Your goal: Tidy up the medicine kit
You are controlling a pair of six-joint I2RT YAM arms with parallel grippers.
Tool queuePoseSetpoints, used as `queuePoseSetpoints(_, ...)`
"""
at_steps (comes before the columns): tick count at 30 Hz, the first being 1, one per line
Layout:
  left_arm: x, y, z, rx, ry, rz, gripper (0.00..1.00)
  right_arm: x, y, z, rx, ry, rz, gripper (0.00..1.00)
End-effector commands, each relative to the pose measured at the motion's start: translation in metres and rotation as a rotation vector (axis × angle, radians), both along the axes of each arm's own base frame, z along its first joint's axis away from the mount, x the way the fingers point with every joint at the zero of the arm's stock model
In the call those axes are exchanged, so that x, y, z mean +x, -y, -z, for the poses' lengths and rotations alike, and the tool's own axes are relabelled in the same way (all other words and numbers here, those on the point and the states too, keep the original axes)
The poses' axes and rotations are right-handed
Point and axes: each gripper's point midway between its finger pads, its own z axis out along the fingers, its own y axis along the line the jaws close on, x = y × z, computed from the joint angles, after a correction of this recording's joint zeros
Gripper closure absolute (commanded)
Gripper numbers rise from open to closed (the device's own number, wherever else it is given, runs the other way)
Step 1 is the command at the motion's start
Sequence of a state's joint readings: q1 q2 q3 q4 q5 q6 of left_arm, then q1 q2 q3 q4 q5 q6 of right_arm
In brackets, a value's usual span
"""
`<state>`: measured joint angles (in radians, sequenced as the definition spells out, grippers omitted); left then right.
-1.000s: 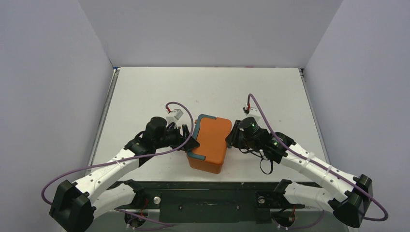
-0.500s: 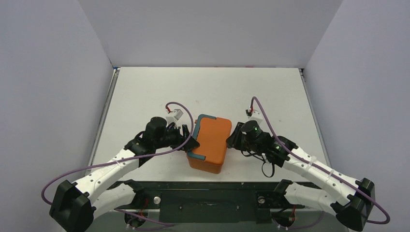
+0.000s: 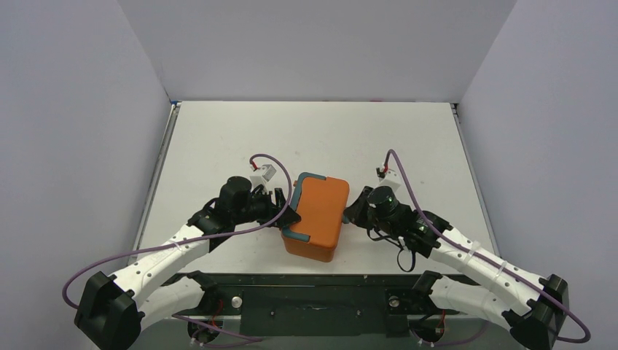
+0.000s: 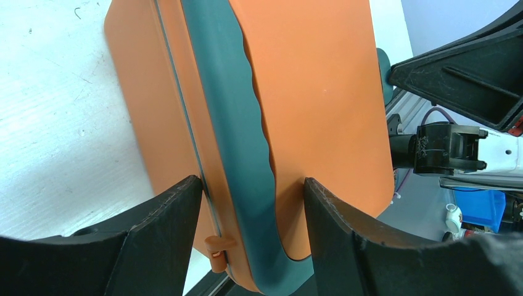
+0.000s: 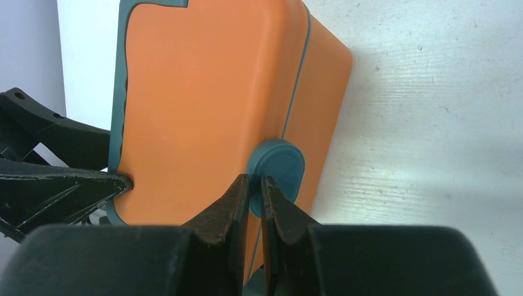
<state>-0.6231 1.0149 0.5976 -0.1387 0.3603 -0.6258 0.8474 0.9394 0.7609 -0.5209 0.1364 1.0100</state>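
Mid table (image 3: 306, 131), by near edge: medicine kit (image 3: 317, 215), lid up, long axis near-to-far, teal handle (image 4: 234, 123) facing left. Left gripper (image 4: 251, 188) clamped across handle edge. Right gripper (image 5: 255, 182) nearly closed at teal latch (image 5: 280, 166), hold unclear.

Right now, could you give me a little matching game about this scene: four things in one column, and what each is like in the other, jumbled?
Things:
1. left gripper
2. right gripper
3. medicine kit
4. teal latch

Descriptions:
A. orange, lid up, lying flat on the table
B. fingers almost together, only a narrow gap
C. fingers set wide, either side of the teal handle
D. round tab on the kit's side wall

Pairs: 1-C, 2-B, 3-A, 4-D
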Motion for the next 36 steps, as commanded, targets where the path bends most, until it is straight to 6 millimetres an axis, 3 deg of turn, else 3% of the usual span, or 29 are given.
queuePoseSetpoints(1, -0.024, -0.010, 0.041, 0.127, -0.106, 0.046, 0.44, -0.002, -0.017, 0.004, 0.071, -0.006, -0.019, 0.93)
queuePoseSetpoints(16, -0.025, -0.009, 0.042, 0.134, -0.109, 0.044, 0.44, -0.006, -0.020, 0.021, 0.088, -0.031, -0.027, 0.96)
queuePoseSetpoints(36, -0.024, -0.008, 0.047, 0.145, -0.118, 0.047, 0.44, -0.004, -0.019, 0.015, 0.016, -0.023, -0.060, 0.88)
